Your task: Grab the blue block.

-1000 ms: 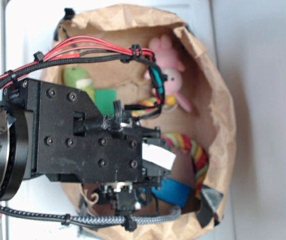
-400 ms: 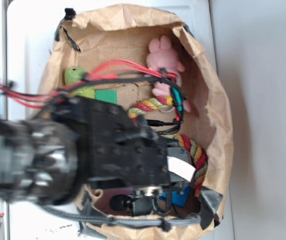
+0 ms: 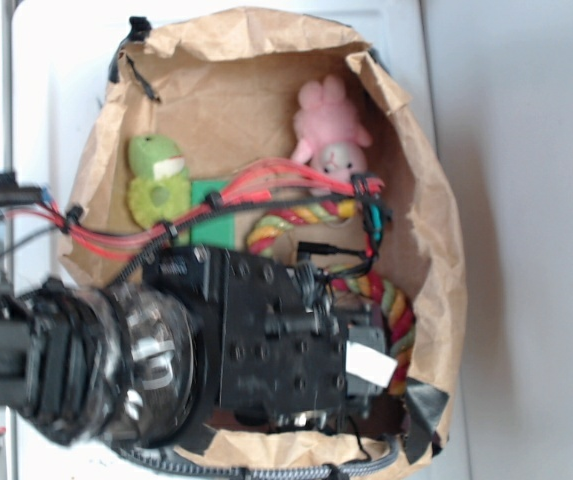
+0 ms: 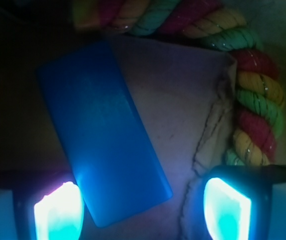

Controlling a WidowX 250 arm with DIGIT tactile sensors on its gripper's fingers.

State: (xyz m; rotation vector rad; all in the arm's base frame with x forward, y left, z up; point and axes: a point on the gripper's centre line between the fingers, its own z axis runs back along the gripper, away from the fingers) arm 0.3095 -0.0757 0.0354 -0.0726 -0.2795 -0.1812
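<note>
Hand [image 4: 143,207] down inside paper bag [image 3: 436,260], fingers spread and empty. Blue block [image 4: 105,132] flat between them, nearer one finger. Closing and lifting remain.

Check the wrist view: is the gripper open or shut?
Open: the gripper has both glowing fingertips spread apart, the flat blue rectangular block lying ungrasped between them.

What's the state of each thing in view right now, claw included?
claw: open, fingers either side of the block's near end, not touching it
blue block: flat on the bag floor, skewed to the claw, ungrasped
rope toy: curled beside the block
green block: flat, partly behind cables
green plush: lying at the bag's wall
pink plush: lying in the bag
paper bag: open
</note>
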